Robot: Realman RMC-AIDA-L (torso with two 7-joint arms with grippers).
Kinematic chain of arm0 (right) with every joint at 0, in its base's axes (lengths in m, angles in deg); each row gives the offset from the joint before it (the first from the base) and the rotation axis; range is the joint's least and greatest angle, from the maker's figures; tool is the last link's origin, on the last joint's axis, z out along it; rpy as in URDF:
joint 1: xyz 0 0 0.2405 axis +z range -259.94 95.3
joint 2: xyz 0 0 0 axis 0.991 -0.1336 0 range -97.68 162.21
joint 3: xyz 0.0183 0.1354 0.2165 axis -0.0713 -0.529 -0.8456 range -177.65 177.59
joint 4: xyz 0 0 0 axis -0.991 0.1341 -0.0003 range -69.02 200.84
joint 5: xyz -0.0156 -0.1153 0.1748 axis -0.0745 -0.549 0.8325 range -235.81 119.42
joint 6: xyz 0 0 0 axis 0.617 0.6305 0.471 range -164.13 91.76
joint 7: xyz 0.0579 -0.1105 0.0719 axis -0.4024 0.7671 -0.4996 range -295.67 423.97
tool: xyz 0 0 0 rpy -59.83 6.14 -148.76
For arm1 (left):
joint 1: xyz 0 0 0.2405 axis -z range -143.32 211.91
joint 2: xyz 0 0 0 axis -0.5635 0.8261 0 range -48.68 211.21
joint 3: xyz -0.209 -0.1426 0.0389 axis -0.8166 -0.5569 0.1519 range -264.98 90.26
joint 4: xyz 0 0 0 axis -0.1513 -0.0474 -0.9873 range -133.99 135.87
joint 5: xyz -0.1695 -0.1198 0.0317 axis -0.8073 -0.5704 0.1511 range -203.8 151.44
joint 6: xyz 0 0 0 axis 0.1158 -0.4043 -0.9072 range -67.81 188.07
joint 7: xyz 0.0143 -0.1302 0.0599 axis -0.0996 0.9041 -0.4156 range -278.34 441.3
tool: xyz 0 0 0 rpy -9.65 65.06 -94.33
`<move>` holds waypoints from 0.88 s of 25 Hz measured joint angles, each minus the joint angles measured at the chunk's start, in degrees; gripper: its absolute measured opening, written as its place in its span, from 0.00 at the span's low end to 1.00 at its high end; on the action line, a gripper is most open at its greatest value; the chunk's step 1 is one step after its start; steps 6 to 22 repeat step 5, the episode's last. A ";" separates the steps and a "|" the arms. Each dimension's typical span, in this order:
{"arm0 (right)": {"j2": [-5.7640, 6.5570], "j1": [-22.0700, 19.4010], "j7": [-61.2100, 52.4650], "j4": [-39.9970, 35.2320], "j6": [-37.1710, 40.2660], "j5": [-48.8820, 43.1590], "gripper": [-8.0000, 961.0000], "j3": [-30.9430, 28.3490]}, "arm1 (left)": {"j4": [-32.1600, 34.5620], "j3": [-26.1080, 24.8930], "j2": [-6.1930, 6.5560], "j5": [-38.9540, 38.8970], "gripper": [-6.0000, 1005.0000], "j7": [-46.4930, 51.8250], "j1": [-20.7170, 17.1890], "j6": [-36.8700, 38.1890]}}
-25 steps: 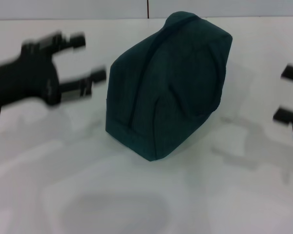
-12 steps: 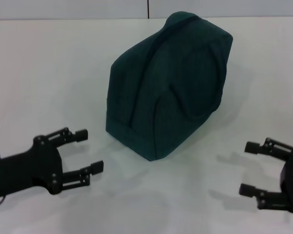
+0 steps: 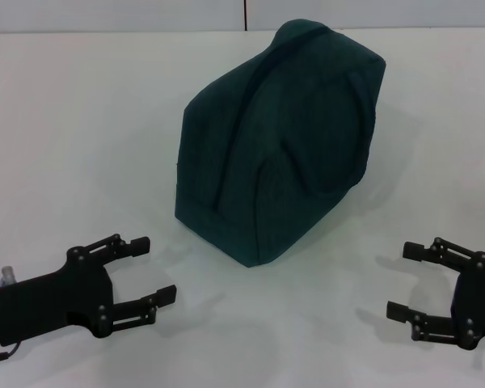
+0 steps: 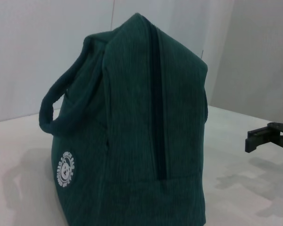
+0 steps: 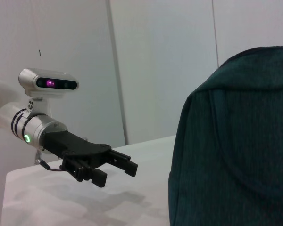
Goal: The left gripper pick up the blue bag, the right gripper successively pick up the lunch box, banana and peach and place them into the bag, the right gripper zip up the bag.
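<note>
Left gripper [image 3: 149,268] and right gripper [image 3: 406,280] hung spread, empty, flanking the zipped blue bag [image 3: 279,137] ahead; the loop handles could easily snag either.

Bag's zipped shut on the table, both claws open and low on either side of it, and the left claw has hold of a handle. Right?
Not quite: the left claw holds nothing. In the head view it hangs open, apart from the blue bag. The rest stands: bag zipped, right claw open on the other side.
</note>
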 joint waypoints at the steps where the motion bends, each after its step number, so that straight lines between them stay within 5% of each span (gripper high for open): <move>1: -0.01 0.02 0.01 0.00 -0.01 0.02 0.89 -0.01 | -0.03 0.00 -0.01 0.10 0.83 -0.01 0.00 -0.03; 22: -0.07 0.43 0.13 0.26 -0.02 0.07 0.89 -0.04 | -0.02 0.00 0.04 0.07 0.83 0.02 0.00 0.25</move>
